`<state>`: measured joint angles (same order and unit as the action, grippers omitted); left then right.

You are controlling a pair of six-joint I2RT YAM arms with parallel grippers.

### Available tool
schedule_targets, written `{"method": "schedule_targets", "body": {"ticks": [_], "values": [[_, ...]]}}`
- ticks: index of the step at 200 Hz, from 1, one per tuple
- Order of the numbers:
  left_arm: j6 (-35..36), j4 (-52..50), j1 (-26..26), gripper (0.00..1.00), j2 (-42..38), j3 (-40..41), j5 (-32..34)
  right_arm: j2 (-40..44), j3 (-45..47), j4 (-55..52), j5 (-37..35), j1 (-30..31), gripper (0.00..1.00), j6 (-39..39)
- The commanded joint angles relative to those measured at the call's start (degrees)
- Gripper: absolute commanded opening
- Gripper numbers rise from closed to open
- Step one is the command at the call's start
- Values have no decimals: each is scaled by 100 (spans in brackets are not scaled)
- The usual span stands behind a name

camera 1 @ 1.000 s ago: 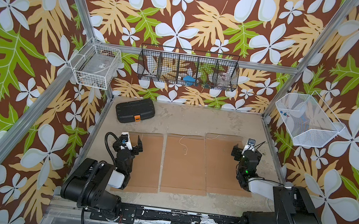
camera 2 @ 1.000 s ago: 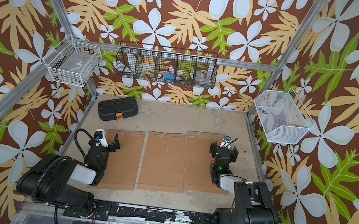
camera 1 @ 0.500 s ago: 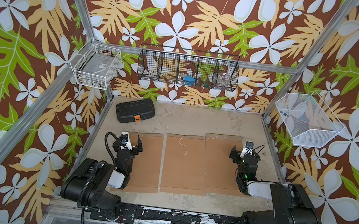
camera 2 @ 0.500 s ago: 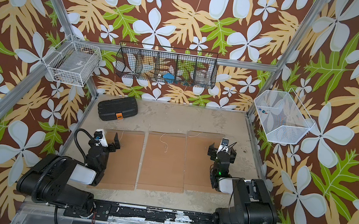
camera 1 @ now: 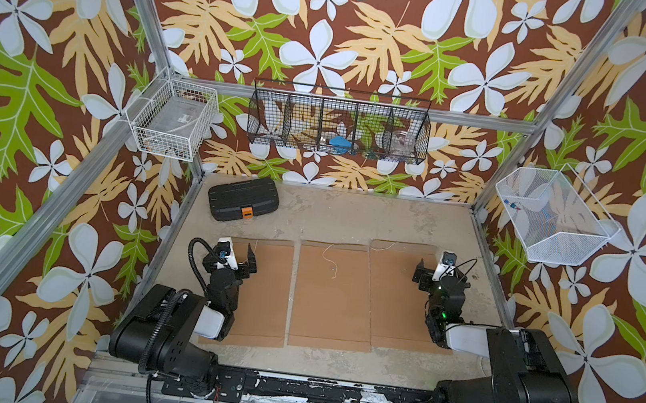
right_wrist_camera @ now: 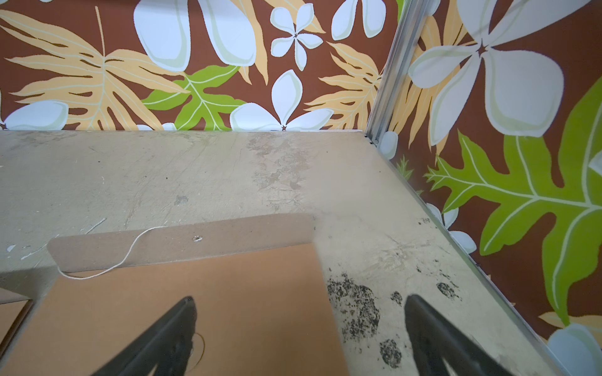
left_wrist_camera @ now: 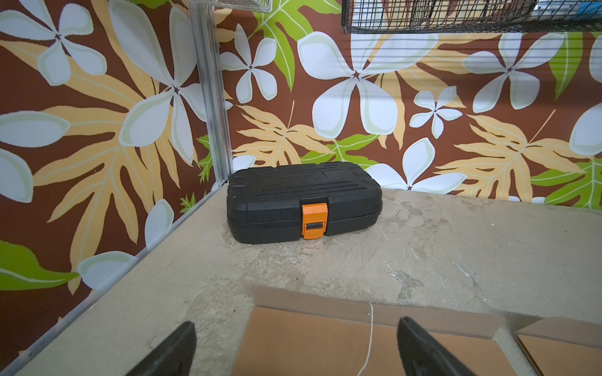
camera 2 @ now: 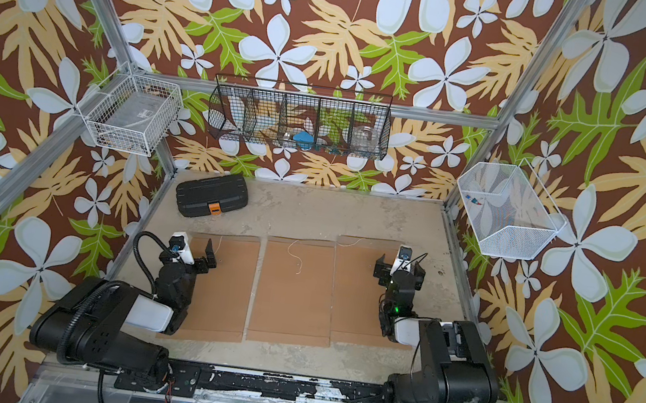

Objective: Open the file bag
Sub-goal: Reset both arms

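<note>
Right wrist view | hovering right gripper (right_wrist_camera: 299, 299) over edge of rightmost brown kraft-paper file bag (right_wrist_camera: 211, 293), 1 of 3 flat on table (right_wrist_camera: 195, 169), jaws spread, empty | left gripper (left_wrist_camera: 295, 322) same over leftmost bag (left_wrist_camera: 309, 341) | seemingly final step: flap (right_wrist_camera: 228, 237) back, white string (right_wrist_camera: 130, 250) loose | next: confirm mouth open, withdraw

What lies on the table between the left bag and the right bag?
The middle bag lies flat there, between the left bag and the right bag. Nothing else sits in that stretch. Both top views show it.
</note>
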<state>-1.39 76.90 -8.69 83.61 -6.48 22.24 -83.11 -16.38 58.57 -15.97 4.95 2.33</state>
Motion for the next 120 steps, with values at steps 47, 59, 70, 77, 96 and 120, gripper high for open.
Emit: {"method": "schedule_targets", "body": {"ticks": [47,59,70,77,96,120], "values": [[-29,237,7,100,6,-29,70,-145,521,1134,687,-247,100,44],[-35,235,10,100,6,-29,70,-141,508,1103,707,-256,100,52],[-28,237,8,100,6,-29,63,-155,519,1147,693,-258,100,41],[-29,237,8,100,6,-36,62,-134,518,1113,700,-257,100,46],[-30,235,8,100,6,-29,64,-115,523,1104,701,-254,100,42],[-38,237,8,100,6,-31,61,-115,531,1109,706,-258,100,48]]}}
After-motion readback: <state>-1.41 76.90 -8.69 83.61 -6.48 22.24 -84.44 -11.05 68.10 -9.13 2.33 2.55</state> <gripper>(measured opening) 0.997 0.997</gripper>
